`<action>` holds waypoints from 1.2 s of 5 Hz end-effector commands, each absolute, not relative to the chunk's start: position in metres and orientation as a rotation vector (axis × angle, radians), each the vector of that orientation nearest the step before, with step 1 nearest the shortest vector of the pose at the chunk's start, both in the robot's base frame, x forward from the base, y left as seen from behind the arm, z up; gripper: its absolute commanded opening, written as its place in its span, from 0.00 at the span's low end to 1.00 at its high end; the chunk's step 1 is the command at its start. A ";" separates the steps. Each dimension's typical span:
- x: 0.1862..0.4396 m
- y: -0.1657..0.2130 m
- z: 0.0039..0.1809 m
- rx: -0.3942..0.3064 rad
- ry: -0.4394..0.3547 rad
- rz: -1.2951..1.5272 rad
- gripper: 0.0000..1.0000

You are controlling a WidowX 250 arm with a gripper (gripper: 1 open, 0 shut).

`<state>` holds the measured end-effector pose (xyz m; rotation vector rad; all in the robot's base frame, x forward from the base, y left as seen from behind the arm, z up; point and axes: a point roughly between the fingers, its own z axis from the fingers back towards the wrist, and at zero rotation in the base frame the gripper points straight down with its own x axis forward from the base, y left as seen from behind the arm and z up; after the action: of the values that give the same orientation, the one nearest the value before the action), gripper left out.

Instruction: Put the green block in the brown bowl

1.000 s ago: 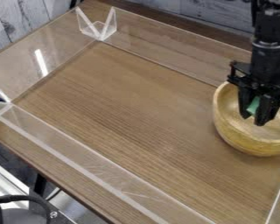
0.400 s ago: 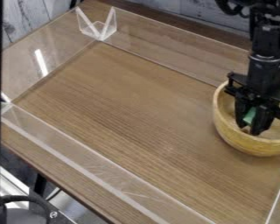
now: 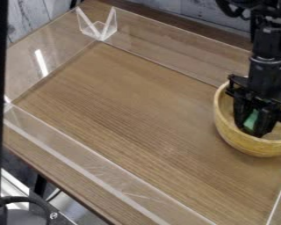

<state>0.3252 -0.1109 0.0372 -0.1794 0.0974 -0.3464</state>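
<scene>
The brown bowl point(image 3: 255, 141) sits at the right edge of the wooden table, a round tan wooden dish with thick walls. My black gripper point(image 3: 258, 116) reaches straight down into it from above. The green block point(image 3: 259, 118) leans at a slant inside the bowl between the fingers point(image 3: 241, 111). The jaws look slightly spread around the block, so the gripper is open. The block's lower end is hidden by the bowl's wall and the fingers.
A clear acrylic wall point(image 3: 61, 145) rings the wooden tabletop point(image 3: 131, 105), with a small clear bracket point(image 3: 96, 25) at the back left corner. The arm's column point(image 3: 267, 35) rises above the bowl at the right.
The gripper has lowered a little into the bowl with the green block, and its jaws have parted slightly around the block.
</scene>
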 end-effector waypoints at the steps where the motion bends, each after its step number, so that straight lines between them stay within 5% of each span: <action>1: 0.337 -0.110 0.055 -0.184 0.037 -0.342 0.00; 2: 0.336 -0.109 0.058 -0.184 0.040 -0.336 1.00; 6: 0.332 -0.103 0.084 -0.180 0.003 -0.310 1.00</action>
<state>0.3229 -0.1048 0.0573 -0.1778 0.0884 -0.3081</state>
